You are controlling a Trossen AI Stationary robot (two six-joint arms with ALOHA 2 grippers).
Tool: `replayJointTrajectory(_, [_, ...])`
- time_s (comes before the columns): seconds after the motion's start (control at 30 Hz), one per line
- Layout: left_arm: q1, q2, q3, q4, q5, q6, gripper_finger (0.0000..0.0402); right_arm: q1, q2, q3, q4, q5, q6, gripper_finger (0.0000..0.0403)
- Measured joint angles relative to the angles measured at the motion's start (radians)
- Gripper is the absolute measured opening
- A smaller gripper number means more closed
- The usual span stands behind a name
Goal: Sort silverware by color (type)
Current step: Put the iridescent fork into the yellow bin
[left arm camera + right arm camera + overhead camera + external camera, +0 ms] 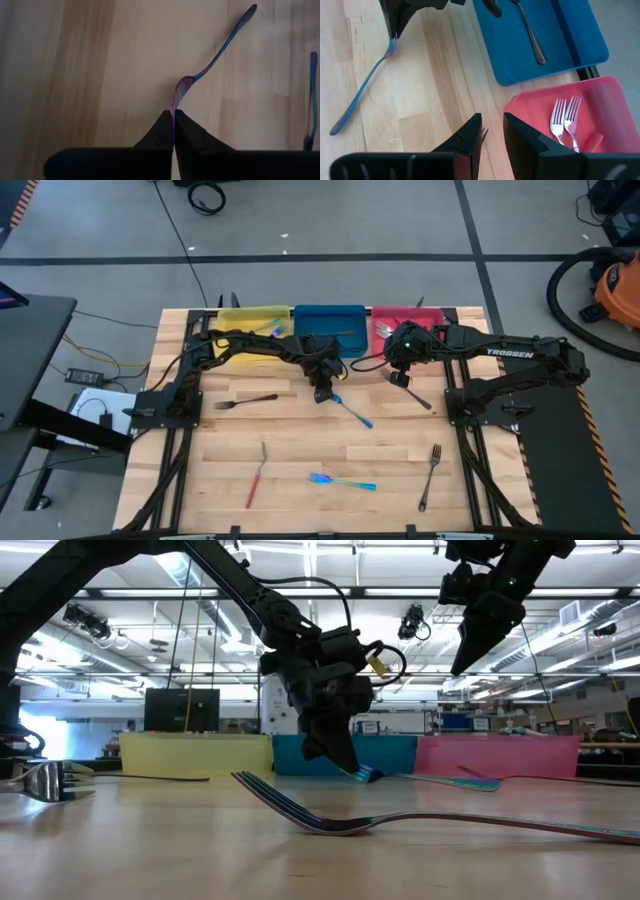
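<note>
Nearest the front edge: a red-handled utensil (256,477) lying left of centre, a blue fork (343,481) at centre, its tines (262,787) curving up in the low view, and a dark grey fork (430,477) to the right. Farther back on the left, a dark fork (245,401) lying crosswise on the wooden table (310,445). At mid-table, the left gripper (323,393) down at the surface, fingers (165,132) pinched together on the tine end of a blue-handled fork (353,412), whose handle trails toward the near right with its tip on the wood; same fork seen at (215,56) and (362,90). Just right of that, the right gripper (400,377) raised above the table, high in the low view (478,632), fingers (470,135) slightly apart and holding nothing; below it a dark grey utensil (412,393) lying slantwise, its kind not clear. Along the far edge, three trays side by side: a yellow tray (240,316) on the left, a blue tray (328,313) in the middle holding one grey piece (530,32), and a red tray (432,314) on the right holding two grey forks (565,122) side by side.
</note>
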Motion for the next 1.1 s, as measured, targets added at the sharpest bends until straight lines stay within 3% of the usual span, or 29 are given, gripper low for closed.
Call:
replayJointTrajectory(0.47, [0.053, -0.004, -0.001, -0.002, 0.157, -0.006, 0.0001, 0.000, 0.000, 0.000, -0.011, 0.000, 0.003, 0.0088])
replayJointTrajectory(1.1, [0.221, -0.193, -0.001, -0.120, 0.165, 0.055, 0.0000, -0.001, 0.000, 0.000, -0.034, 0.000, 0.003, 0.0088])
